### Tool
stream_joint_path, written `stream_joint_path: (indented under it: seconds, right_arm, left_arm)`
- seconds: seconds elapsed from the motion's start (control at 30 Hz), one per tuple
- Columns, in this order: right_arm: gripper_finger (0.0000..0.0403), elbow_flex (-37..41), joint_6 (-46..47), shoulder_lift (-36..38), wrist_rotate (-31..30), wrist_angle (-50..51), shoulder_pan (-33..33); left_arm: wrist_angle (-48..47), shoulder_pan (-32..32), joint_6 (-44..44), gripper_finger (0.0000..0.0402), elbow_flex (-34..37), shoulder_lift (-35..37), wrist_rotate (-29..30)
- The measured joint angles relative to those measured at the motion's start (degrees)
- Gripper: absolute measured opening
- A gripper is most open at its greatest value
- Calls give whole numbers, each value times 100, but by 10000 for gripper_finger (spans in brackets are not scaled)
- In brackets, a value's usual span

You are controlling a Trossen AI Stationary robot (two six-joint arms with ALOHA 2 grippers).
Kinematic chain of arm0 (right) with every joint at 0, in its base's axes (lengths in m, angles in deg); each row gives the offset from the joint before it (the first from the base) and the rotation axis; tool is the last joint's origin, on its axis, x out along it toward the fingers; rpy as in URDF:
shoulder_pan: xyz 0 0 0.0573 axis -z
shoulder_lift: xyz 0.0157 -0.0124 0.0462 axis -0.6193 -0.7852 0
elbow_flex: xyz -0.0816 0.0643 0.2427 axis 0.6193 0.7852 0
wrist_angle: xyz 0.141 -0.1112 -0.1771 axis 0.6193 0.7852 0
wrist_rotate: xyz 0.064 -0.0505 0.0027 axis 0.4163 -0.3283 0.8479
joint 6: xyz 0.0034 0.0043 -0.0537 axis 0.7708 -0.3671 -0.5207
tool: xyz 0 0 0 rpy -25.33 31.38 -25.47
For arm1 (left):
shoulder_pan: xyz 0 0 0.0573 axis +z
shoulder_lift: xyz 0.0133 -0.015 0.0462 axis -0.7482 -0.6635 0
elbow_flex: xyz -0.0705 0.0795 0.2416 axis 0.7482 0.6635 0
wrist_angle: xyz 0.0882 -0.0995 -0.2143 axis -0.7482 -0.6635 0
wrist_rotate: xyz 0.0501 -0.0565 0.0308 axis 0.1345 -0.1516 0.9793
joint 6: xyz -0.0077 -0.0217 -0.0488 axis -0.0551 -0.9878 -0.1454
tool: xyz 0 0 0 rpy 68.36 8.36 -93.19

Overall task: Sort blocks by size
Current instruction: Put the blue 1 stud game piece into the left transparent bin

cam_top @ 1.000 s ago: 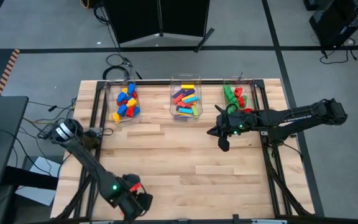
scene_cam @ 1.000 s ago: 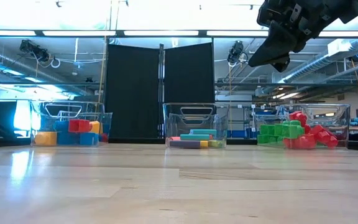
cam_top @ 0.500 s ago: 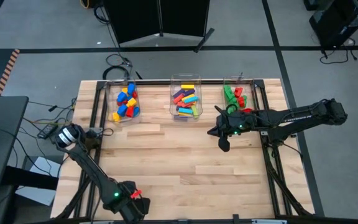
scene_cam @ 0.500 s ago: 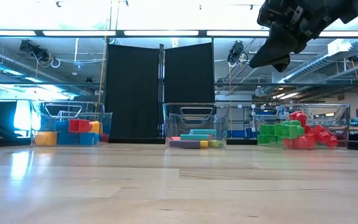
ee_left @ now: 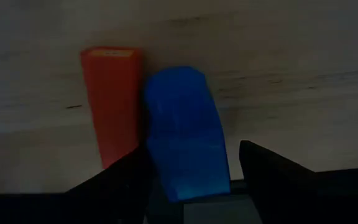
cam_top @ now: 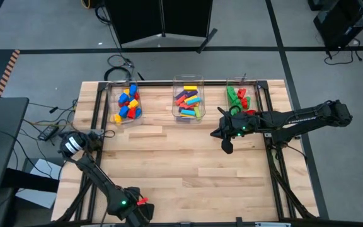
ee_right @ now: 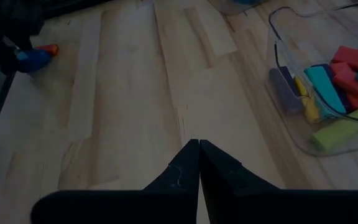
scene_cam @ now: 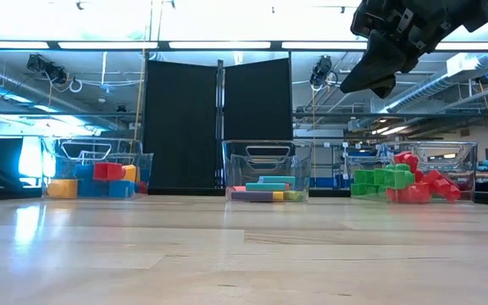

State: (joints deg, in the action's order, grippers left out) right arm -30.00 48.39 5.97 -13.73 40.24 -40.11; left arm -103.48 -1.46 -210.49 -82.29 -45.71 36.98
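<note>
A wooden tabletop (cam_top: 188, 164) lies bare over most of its middle and near half, so the widest open room runs from the bins to the near edge. Along the far edge stand three clear bins. The left bin (cam_top: 126, 104) holds chunky blocks (cam_top: 128, 103) in blue, yellow and red. The middle bin (cam_top: 188, 99) holds long blocks (cam_top: 188, 101) in purple, cyan, yellow and red. The right bin (cam_top: 241, 96) holds green and red blocks (cam_top: 237, 96), some heaped above its rim in the low view.

The left gripper (cam_top: 138, 208) sits low at the near-left corner, close to the tabletop's near edge. Its fingers (ee_left: 272, 168) straddle a blue block (ee_left: 187, 134), still part open around it. A red block (ee_left: 110, 102) lies flat on the wood, touching the blue one's side.

The right gripper (cam_top: 227, 145) hangs well above the tabletop, just near of the right bin, with its arm stretching in from the right edge across that bin's near side. Its fingers (ee_right: 225, 171) are pressed together with nothing in them.

Black frame rails run down both side edges of the tabletop. Beyond the far edge stand dark panels (scene_cam: 219, 127) on a grey floor.
</note>
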Motion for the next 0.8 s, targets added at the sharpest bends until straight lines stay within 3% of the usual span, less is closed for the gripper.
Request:
stream_joint_path:
  seconds: [0.27,0.5,0.8]
  right_arm:
    - [24,0,0,2,0,-2,0]
    - [24,0,0,2,0,-4,0]
    - [23,0,-1,2,-1,-4,0]
  left_arm:
    - [-174,22,5,225,0,-96,24]
    - [-226,95,295,140,0,-94,27]
    - [-136,428,977,137,0,156,635]
